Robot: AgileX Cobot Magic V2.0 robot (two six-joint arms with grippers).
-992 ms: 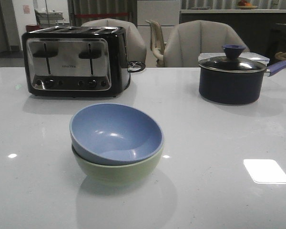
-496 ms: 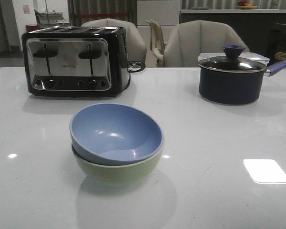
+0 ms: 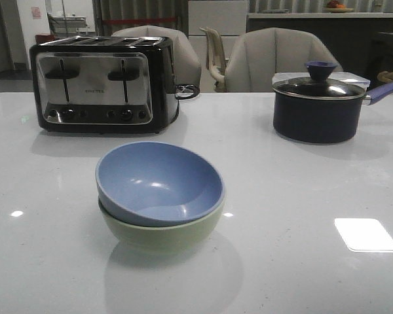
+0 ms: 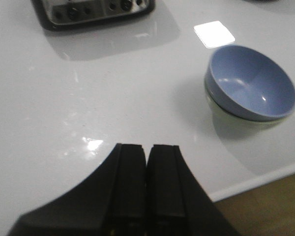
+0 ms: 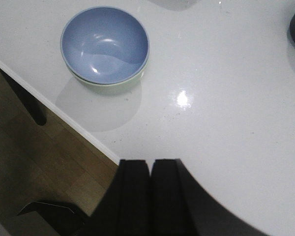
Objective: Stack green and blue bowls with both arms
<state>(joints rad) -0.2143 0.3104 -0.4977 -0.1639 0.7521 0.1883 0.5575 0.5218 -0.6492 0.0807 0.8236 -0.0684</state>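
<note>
White tabletop (image 3: 301,196) carries the blue bowl (image 3: 158,183) nested inside the green bowl (image 3: 164,234) near its front edge, with bare surface on every side; the toaster (image 3: 101,82) and the lidded saucepan (image 3: 318,104) stand well apart toward the back. Left gripper (image 4: 147,172) and right gripper (image 5: 150,184) are each clenched with fingers pressed together, grasping nothing, held above the table away from the stacked bowls.
</note>
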